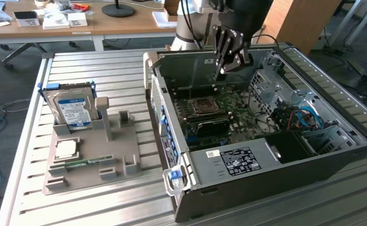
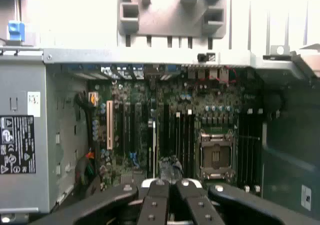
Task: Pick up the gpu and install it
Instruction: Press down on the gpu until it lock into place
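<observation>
Ribbed metal table (image 1: 108,66) | open case (image 1: 334,155) | green motherboard (image 1: 224,113) | claw (image 1: 228,70) closed

- arm (image 1: 186,21) has a light grey, kinda silvery tube section, pretty standard look
- wrist end is a chunky black housing, with black cables running down beside it
- gripper (image 1: 228,59) is all black, linkage-style fingers (image 2: 159,202) with small round silver screws dotted along them
</observation>
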Robot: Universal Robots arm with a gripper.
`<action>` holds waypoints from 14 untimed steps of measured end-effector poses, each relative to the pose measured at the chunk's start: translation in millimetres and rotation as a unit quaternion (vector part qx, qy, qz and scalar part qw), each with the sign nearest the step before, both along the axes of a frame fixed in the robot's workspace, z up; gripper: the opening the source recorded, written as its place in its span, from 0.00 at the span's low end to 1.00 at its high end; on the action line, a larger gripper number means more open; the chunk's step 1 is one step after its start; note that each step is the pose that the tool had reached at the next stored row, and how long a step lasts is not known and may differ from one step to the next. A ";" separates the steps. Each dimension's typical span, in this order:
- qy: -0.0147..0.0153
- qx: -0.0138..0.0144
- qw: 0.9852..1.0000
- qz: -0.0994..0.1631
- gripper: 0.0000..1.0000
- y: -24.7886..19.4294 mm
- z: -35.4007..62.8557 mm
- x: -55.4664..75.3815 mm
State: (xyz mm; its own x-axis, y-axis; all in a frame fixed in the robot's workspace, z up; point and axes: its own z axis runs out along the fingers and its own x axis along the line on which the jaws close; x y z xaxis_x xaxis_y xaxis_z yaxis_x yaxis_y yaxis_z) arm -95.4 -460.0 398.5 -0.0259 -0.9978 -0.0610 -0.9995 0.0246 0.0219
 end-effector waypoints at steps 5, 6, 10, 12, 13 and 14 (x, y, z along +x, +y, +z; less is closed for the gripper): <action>0.000 -0.001 1.000 0.000 0.11 0.0 -5.3 0.0; -0.001 -0.001 1.000 0.000 0.11 0.0 -7.1 0.0; -0.002 -0.002 1.000 0.000 0.11 0.0 -14.3 0.0; -0.002 -0.003 1.000 0.000 0.11 0.0 -18.0 0.0; -0.002 -0.003 1.000 0.000 0.11 0.0 -19.5 0.0; -0.002 -0.003 1.000 0.000 0.11 0.0 -19.7 0.0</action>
State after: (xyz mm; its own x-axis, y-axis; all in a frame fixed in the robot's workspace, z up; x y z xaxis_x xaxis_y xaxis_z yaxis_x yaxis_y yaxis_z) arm -95.4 -460.0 378.8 -0.0257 -0.9981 -0.0552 -0.9995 0.0248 0.0171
